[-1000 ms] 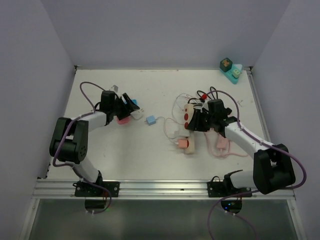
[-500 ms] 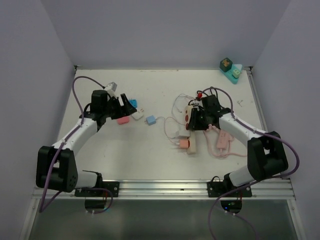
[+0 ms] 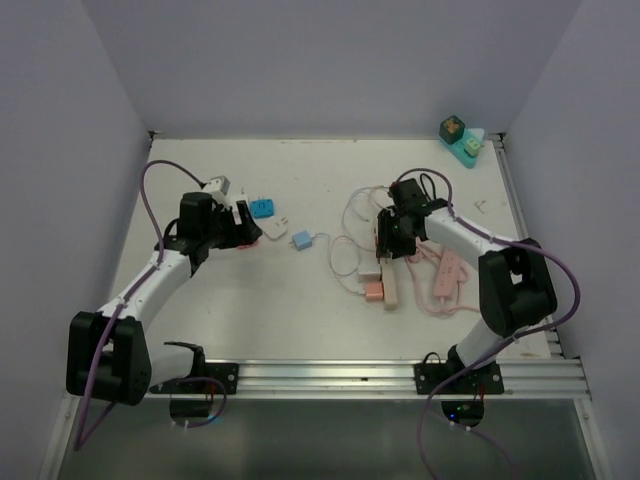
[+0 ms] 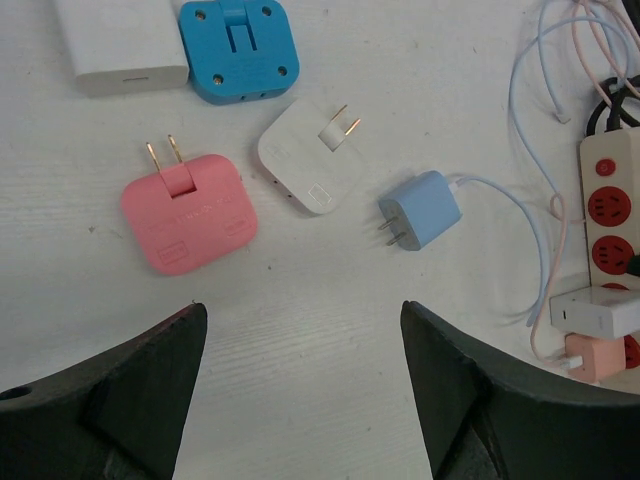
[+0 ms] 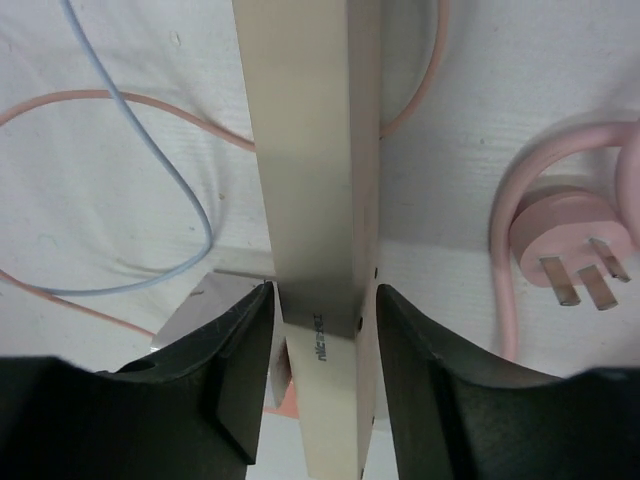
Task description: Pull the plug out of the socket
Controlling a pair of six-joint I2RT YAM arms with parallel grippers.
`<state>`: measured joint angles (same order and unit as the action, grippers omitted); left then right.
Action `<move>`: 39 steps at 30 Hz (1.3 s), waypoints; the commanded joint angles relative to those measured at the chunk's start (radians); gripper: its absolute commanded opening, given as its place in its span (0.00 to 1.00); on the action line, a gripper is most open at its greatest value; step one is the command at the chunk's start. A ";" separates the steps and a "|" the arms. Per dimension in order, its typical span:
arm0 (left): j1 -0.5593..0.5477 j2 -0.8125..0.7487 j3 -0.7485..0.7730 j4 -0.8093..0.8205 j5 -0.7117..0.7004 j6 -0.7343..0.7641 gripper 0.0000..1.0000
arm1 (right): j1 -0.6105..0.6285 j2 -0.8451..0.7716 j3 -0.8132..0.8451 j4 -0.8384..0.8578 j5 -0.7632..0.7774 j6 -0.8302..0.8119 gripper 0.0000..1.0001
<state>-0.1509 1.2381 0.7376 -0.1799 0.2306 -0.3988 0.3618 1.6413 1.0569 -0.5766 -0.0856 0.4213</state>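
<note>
Right end effector (image 5: 318,305): partly open astride the cream power strip (image 5: 310,150), long axis running near–far; white plug (image 4: 595,312) and pink plug (image 4: 592,357) seated at the strip's near end, just nearward of the grip; left end effector (image 4: 302,318): wide open, empty, well apart leftward over the worktop (image 4: 330,420); right arm judged nearer.

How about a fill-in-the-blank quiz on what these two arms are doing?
The left gripper is open and holds ____.
Ahead of it, the pink adapter shows ____ metal prongs.
The power strip sits ____ the two fingers of the right gripper.
Missing words: nothing; two; between.
</note>
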 commanded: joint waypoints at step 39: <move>0.008 -0.098 -0.006 0.051 -0.053 0.058 0.80 | 0.091 0.267 0.353 -0.135 0.235 0.060 0.00</move>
<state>-0.1509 1.1782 0.7376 -0.1802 0.1539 -0.3733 0.4515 1.9816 1.4078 -0.7517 0.1699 0.4774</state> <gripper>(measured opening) 0.807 0.396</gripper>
